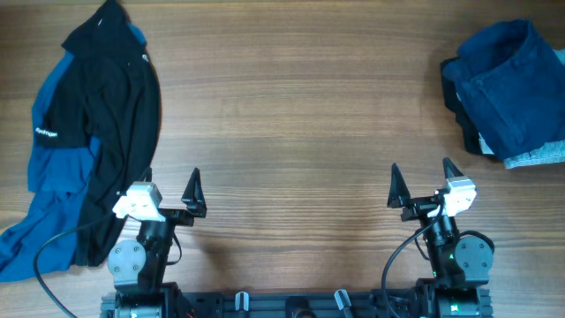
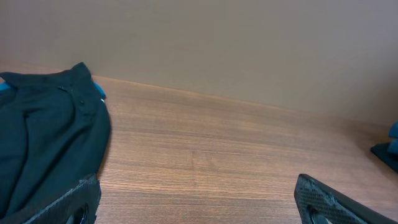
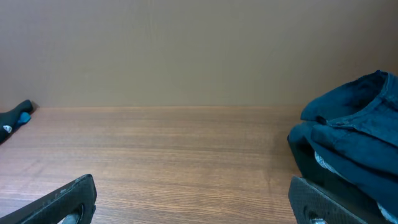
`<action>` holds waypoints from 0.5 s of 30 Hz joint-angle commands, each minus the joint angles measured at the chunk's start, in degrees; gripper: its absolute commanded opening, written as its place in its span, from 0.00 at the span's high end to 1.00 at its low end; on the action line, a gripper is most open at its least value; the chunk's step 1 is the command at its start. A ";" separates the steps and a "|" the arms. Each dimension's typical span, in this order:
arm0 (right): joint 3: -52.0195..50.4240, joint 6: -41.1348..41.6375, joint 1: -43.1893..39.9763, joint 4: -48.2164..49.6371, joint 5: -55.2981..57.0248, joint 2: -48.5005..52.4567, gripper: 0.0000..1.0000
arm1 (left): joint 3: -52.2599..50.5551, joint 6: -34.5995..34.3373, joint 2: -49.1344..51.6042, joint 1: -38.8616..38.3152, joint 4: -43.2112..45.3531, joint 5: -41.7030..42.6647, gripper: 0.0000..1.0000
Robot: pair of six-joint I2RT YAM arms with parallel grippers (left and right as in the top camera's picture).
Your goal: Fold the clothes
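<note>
Seen from overhead, the clothes lie in 2 heaps at opposite ends of the wooden surface. At the left end a black top lies crumpled in a long strip over a bright blue shirt, whose cloth spills toward the near left corner. Small white print shows on the black cloth near its left edge. At the right end sits a bunched navy pile, with a black piece at its left side and a pale grey piece poking out below it.

Only this view takes in both arms. The left tool and the right tool sit near the front edge, each with jaws spread wide and holding nothing. The left tool's outer finger lies against the black top's edge in this view, but I cannot tell whether it touches. The right tool stands well apart from the navy pile.

The left wrist view looks low across the surface. It shows the black top's far end with a sliver of blue behind it and a plain wall that the overhead view does not show. Most of the blue shirt is out of its sight.

The right wrist view alone shows the navy pile's folds up close, just beyond the right finger. A black tip with a blue spot peeks in at its far left.
</note>
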 commanded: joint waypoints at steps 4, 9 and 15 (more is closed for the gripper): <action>-0.15 -0.55 -0.35 0.26 0.96 -0.46 0.00 | -0.26 0.33 -0.35 -0.37 -0.24 -0.57 0.00; -0.13 -0.52 -0.35 0.33 0.96 -0.46 0.00 | -0.26 0.33 -0.35 -0.37 -0.24 -0.55 0.00; -0.13 -0.31 -0.35 0.81 0.83 -0.46 0.00 | -0.26 0.33 -0.35 -0.37 -0.24 -0.76 0.00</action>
